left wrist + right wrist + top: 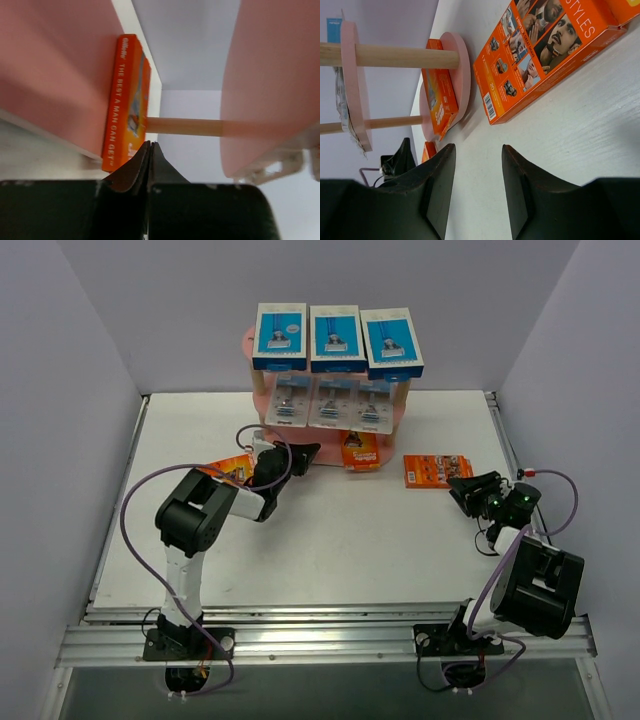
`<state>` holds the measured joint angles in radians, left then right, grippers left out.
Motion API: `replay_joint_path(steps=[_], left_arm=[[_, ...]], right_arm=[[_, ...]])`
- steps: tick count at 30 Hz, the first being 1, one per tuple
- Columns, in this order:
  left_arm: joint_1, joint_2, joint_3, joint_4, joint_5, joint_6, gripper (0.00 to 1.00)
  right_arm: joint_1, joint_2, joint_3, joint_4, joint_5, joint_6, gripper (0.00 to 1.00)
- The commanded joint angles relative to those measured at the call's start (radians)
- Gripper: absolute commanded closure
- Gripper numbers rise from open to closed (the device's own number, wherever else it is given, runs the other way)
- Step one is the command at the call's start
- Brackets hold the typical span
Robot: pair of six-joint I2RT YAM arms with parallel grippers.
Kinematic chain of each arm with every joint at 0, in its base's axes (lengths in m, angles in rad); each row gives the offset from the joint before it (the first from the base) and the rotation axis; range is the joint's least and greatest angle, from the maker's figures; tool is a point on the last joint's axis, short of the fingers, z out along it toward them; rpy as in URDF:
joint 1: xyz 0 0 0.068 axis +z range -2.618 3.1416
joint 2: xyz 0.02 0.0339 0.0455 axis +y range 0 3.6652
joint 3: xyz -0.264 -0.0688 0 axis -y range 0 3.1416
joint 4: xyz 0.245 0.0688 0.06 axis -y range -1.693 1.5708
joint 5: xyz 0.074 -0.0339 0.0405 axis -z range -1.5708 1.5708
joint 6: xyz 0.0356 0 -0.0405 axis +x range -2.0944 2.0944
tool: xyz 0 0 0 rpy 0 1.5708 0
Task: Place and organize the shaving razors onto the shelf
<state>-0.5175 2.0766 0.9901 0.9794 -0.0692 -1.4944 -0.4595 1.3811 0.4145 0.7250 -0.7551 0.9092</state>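
The pink shelf [248, 344] stands at the back of the table. Three blue-and-white razor boxes [336, 338] lie on its top board, and three clear blister packs [330, 403] hang over the middle one. One orange card [360, 452] leans on the bottom board [55, 75]; it also shows as the orange card [126, 100] and the orange card [439, 100]. My left gripper [306, 452] [150, 145] is shut and empty just beside it. A second orange card [437, 470] [545, 55] lies flat ahead of my open right gripper [462, 488] [478, 147]. A third orange card [232, 468] lies under the left arm.
The white table [350, 540] is boxed in by grey walls on three sides. A pale wooden post [185, 126] of the shelf crosses just beyond the left fingertips. Cables loop off both arms. The left gripper [400, 160] shows in the right wrist view.
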Motion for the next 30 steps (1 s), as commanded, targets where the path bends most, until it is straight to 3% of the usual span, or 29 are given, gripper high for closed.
replay_joint_path(steps=[1,10,30], left_arm=[[-0.009,0.076,0.045,0.11,-0.024,0.048,0.98],[-0.042,0.12,0.105,0.107,-0.072,0.141,0.98],[-0.09,0.232,0.219,0.094,-0.099,0.151,0.98]], right_arm=[[-0.008,0.012,-0.006,0.088,-0.044,0.026,0.62],[-0.008,0.016,-0.014,0.116,-0.049,0.034,0.63],[-0.008,0.047,-0.039,0.175,-0.064,0.062,0.64]])
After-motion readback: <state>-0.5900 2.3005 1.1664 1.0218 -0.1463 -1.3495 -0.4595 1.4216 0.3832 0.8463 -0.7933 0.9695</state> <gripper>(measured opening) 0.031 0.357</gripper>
